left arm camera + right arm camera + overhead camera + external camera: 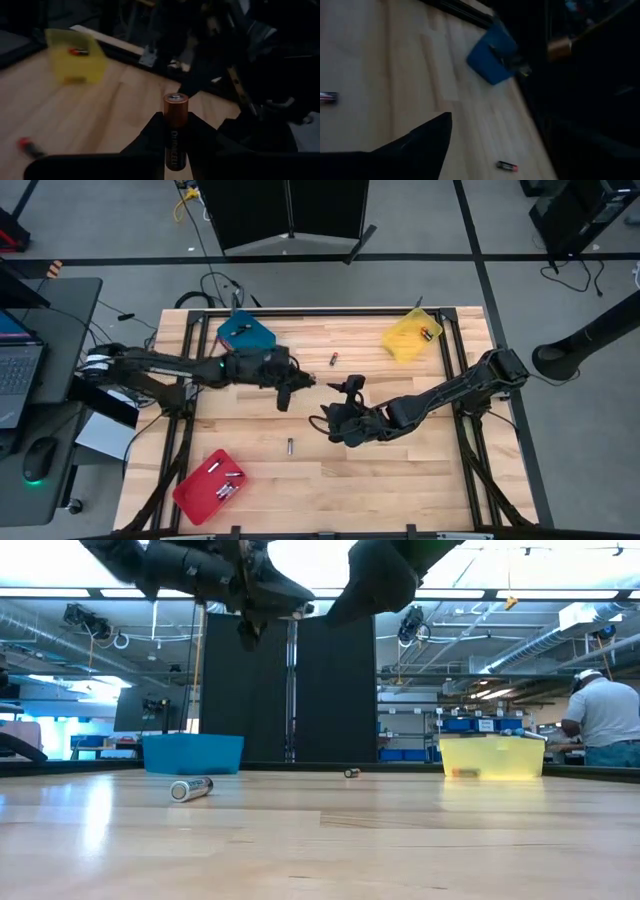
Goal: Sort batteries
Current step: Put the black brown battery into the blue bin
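The left gripper (175, 145) is closed on a copper-and-black battery (175, 131), which stands upright between the two dark fingers (145, 140). On its black part I can read the white letters of "DURACELL", running along the body; the lowest letters are hidden by the gripper. From above, this gripper (285, 390) hangs over the middle of the wooden table (400, 470), a little toward the blue tray (246, 333).

The right gripper (338, 423) is near it, also above the middle of the table, and holds nothing. In its own wrist view only one of its fingers (427, 137) shows clearly, so I take the jaws as standing wide, but the second finger I cannot see.

Other batteries lie around. A silvery cell (191, 788) lies on its side on the bare wood in front, well apart from every tray. A small dark cell with a red end (334, 359) lies between the blue tray and the yellow tray (411, 337). The yellow tray holds two cells (78, 51) with red parts; their writing is too small to read. The red tray (208, 484) at the near corner holds some silvery cells (229, 483).

Beside the table stands a desk with a laptop (18, 375) and a mouse (38, 459). Far behind, a person in a light shirt (606, 722) stands at a bench.
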